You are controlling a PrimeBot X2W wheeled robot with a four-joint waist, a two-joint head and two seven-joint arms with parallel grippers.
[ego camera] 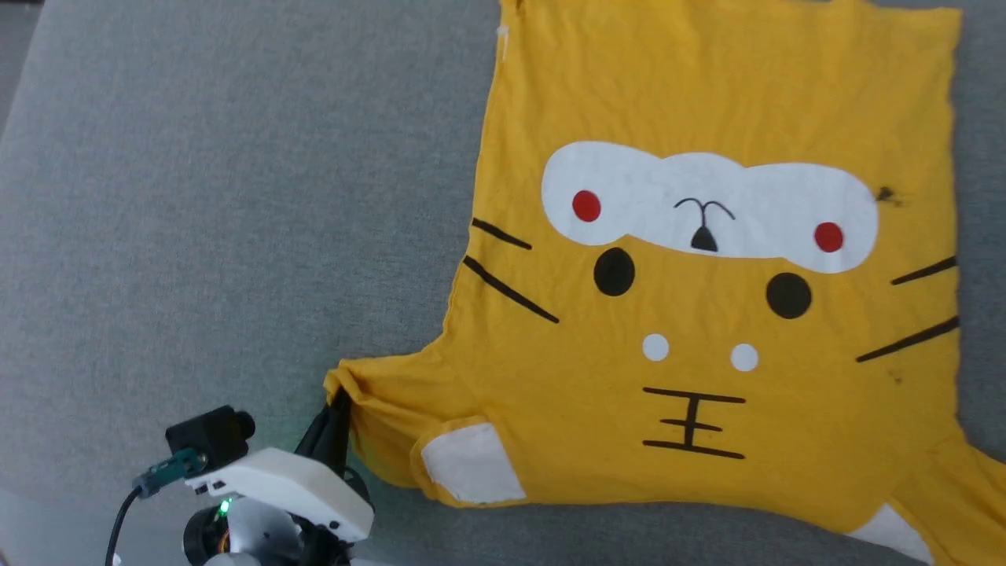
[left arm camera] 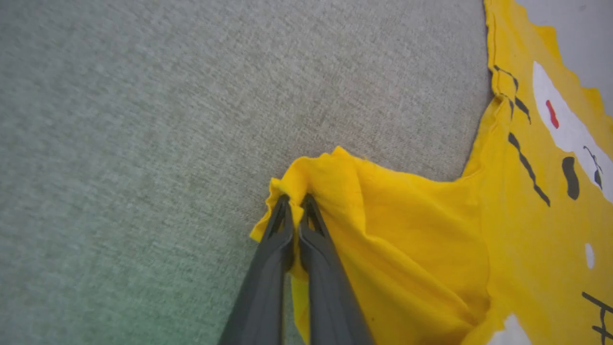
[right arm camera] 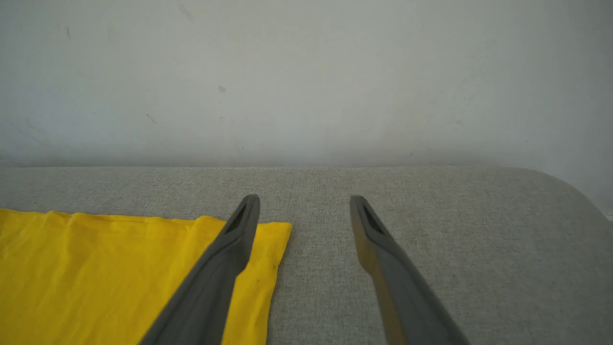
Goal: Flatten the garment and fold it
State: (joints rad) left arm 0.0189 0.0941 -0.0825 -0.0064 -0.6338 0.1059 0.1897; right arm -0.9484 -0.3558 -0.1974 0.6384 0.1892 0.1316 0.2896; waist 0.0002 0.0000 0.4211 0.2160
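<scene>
The shirt [ego camera: 707, 79] lies spread on the grey surface [ego camera: 236, 196], front up. Its face print [ego camera: 707, 208] is upside down to the robot, so the hem is on the far side of the print and the neck on the near side. The body around the print is mostly flat, with fine creases. The sleeve [ego camera: 385, 409] to the near left of the print is bunched into ridges.

The left end effector [ego camera: 338, 413] is clamped on the tip of that sleeve. In its wrist view the two fingers [left arm camera: 268, 249] sit nearly together with a fold of yellow cloth pinched between them. From this grip the shirt lies away and to the right. The sleeve's long axis runs from the fingertips back toward the print.

The step in hand looks like flattening. A pull along that axis, directly away from the print, should draw out the ridges. Pulling too far could drag the whole body sideways.

The right end effector [right arm camera: 304, 203] is spread wide and holds nothing. It points toward the wall [right arm camera: 306, 72], and a flat shirt corner [right arm camera: 275, 235] lies beneath its left finger. I cannot tell whether it touches the cloth. The left arm is plainly the one placed for this sleeve.
</scene>
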